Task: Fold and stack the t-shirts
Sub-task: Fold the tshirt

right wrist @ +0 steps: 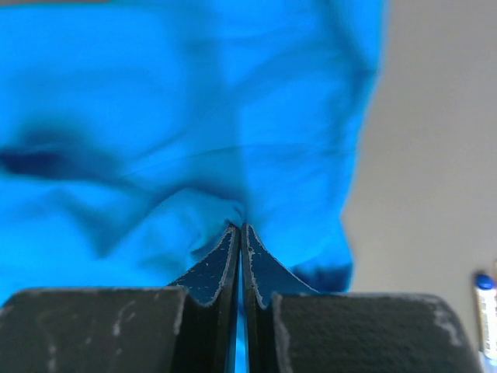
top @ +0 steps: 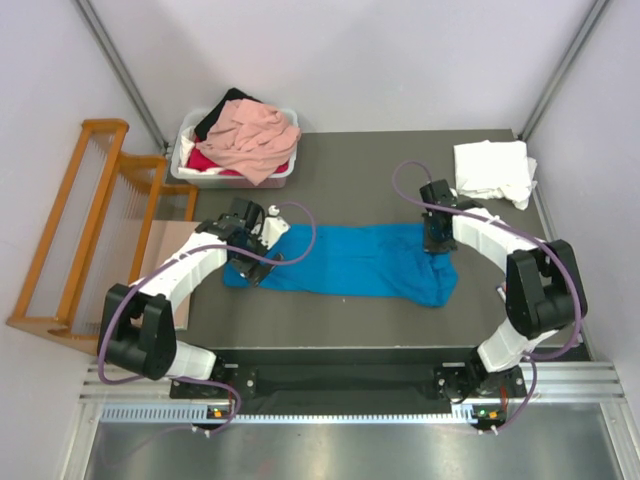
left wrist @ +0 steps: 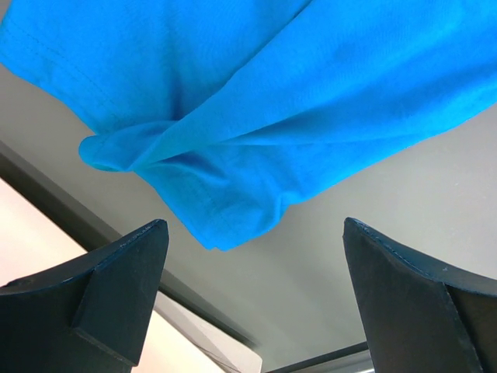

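Note:
A bright blue t-shirt [top: 350, 262] lies spread lengthwise across the middle of the dark table. My right gripper [top: 437, 243] is at its right end, shut on a pinch of the blue cloth; the wrist view shows the right gripper [right wrist: 239, 229] with a fold of blue t-shirt [right wrist: 155, 116] bunched at its tips. My left gripper [top: 250, 268] hovers at the shirt's left end. In its wrist view the left gripper [left wrist: 252, 264] stands wide open, and a corner of the blue t-shirt [left wrist: 256, 101] lies just beyond the fingers, untouched.
A white t-shirt [top: 492, 172] lies folded at the back right corner. A white tub [top: 232, 180] at the back left holds a salmon-pink t-shirt [top: 255, 135] over red, black and white cloth. A wooden slatted rack [top: 95, 230] stands off the table's left edge.

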